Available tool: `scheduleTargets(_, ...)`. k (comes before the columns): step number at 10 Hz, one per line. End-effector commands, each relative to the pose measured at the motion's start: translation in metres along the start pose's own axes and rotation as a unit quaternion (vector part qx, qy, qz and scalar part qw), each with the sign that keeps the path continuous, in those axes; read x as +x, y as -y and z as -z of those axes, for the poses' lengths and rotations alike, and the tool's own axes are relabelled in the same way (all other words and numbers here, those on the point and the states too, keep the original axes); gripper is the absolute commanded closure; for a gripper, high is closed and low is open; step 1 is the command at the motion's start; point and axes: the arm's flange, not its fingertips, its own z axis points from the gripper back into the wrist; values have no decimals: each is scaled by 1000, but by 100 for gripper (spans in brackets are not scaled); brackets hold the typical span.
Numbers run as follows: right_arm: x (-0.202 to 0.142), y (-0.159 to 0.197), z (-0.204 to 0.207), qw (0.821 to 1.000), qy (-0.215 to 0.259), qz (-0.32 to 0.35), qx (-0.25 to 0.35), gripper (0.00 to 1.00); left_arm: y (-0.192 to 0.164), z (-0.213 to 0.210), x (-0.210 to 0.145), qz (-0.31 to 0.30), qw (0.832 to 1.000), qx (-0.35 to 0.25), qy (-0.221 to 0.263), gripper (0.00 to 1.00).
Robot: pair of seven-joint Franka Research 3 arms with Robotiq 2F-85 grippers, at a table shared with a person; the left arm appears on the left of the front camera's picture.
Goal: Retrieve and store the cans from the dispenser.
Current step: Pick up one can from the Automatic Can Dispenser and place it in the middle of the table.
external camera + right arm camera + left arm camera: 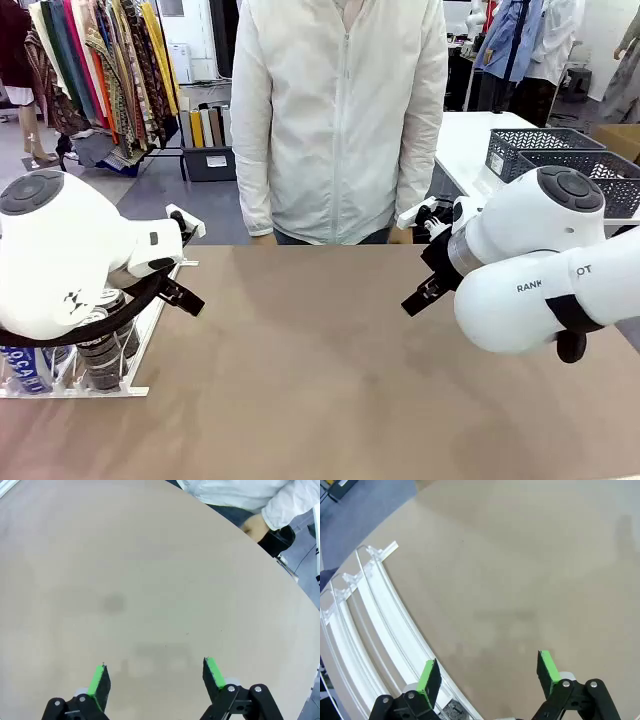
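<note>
Plain brown tabletop spans left to right; a white dispenser lies directly on it at the near left, rails running near to far.

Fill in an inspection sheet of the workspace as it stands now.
Surface: brown table, faint marks.
Job's things: dispenser at the robot's left; cans in its rails, partly hidden by the left arm.
Clutter: nothing seen.
Grippers: left gripper open, empty, beside the rails; right gripper open, empty, over bare table.
Cables: black cable looped under the left arm.
Surroundings: person at the far side; grey baskets on a side table.
</note>
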Motion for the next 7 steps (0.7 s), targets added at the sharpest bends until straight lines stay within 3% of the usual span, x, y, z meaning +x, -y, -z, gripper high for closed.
scheduleTargets(1, 0, 0, 0, 1000, 0, 0, 0, 0, 0, 0, 0, 0, 1000, 0, 0, 0)
scheduleTargets(7, 0, 0, 0, 1000, 0, 0, 0, 0, 0, 0, 0, 0, 1000, 0, 0, 0)
